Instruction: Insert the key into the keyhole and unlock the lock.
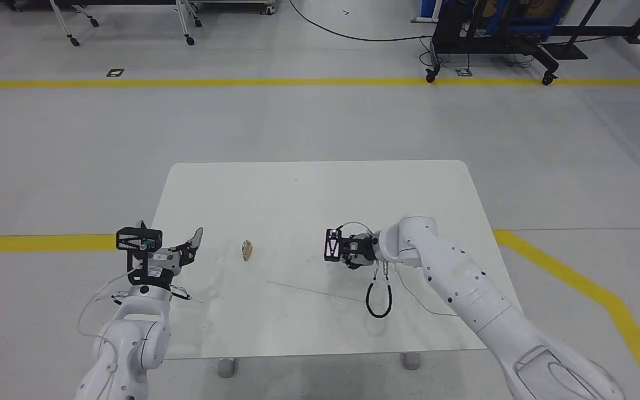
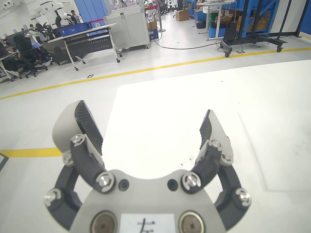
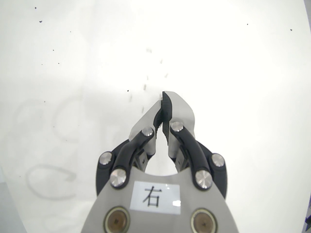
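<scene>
On table [image 1: 300, 190], lock [image 1: 247, 250] lies lengthwise, near-to-far.

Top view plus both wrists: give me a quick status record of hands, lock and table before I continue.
left hand: open, empty, at the table's left edge
right hand: shut, near the table's middle; what it grips, if anything, cannot be told
brass-coloured object: small, likely the lock; lies on the table between the two hands, touching neither
table: white, lightly scuffed
unlocking: not started; right hand is apart from the object
</scene>
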`<state>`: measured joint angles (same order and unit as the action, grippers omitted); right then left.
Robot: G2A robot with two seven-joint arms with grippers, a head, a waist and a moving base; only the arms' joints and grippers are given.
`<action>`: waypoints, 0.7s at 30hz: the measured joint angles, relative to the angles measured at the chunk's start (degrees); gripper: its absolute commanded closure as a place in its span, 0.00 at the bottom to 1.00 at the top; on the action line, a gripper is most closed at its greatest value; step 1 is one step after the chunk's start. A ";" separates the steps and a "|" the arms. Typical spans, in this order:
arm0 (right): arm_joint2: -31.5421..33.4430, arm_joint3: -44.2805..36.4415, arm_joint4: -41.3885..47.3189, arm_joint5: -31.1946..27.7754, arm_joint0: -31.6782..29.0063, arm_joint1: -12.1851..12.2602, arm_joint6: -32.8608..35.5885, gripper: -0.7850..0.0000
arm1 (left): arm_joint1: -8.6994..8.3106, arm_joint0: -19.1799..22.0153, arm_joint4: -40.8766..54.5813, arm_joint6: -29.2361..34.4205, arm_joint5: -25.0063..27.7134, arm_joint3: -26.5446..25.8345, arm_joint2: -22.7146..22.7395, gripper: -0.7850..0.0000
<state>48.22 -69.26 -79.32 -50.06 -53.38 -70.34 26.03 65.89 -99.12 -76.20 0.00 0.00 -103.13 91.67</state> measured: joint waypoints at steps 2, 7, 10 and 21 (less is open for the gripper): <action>1.03 -0.79 -0.04 1.29 -0.47 0.30 -0.73 1.00 | 0.00 0.00 0.00 0.00 0.00 0.00 0.00 0.00; 6.44 -3.09 3.95 4.28 -3.24 1.52 -6.46 1.00 | 0.00 0.00 0.00 0.00 0.00 0.00 0.00 0.00; 10.83 -3.49 9.64 4.80 -6.05 2.31 -11.65 1.00 | 0.00 0.00 0.00 0.00 0.00 0.00 0.00 0.00; 17.26 7.81 45.73 -6.79 -10.46 2.84 -15.41 1.00 | 0.00 0.00 0.00 0.00 0.00 0.00 0.00 0.00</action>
<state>65.48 -61.45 -33.60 -56.85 -63.84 -67.50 10.62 65.89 -99.12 -76.20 0.00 0.00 -103.13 91.67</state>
